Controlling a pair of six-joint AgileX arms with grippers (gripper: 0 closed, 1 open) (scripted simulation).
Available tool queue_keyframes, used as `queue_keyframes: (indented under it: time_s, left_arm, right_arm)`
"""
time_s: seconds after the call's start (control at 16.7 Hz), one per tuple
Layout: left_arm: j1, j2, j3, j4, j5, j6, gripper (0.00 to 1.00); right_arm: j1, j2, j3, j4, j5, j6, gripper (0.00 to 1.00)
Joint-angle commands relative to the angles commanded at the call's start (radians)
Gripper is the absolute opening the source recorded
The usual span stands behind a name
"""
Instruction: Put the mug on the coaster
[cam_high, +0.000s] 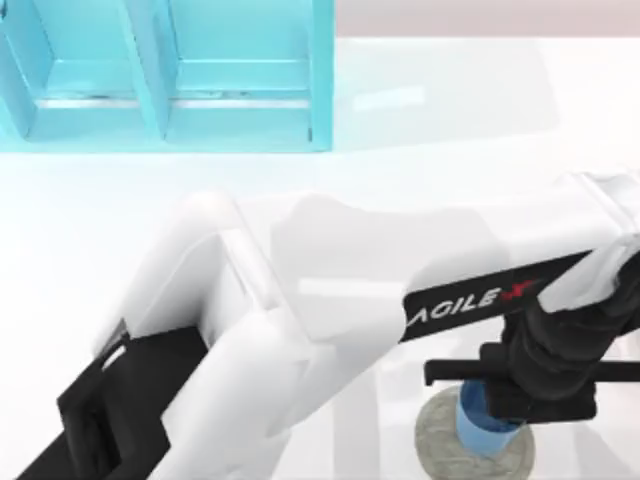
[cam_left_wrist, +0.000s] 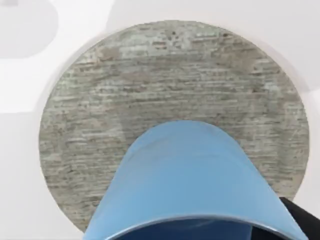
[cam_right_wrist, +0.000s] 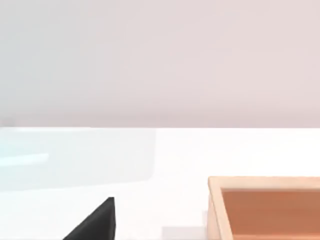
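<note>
Left gripper (cam_high: 520, 395) at table's 5 o'clock, directly above coaster (cam_high: 440, 440), fingers clenched on mug (cam_high: 483, 428). Mug upright over coaster's centre; contact with disc cannot be confirmed. Left wrist view: mug wall (cam_left_wrist: 192, 170) in front of grey disc (cam_left_wrist: 165, 85). Turquoise shelf unit (cam_high: 170, 70) at 11 o'clock. Wooden box (cam_right_wrist: 265, 207) in right wrist view. White table (cam_high: 450, 110).

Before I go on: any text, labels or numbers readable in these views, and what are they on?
"AGILEX", white letters with a red X, on the black band of the arm reaching to the mug over the coaster.
Nothing readable on the mug, coaster, blue shelf or wooden box.
</note>
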Motion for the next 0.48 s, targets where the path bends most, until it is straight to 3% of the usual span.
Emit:
queue_keyframes:
  time_s: [0.42, 0.48]
  left_arm:
    - [-0.001, -0.011, -0.079, 0.072, 0.0, 0.0, 0.0]
    - [-0.001, -0.011, -0.079, 0.072, 0.0, 0.0, 0.08]
  right_arm:
    - [0.0, 0.0, 0.0, 0.0, 0.0, 0.0, 1.0]
    - [0.0, 0.0, 0.0, 0.0, 0.0, 0.0, 1.0]
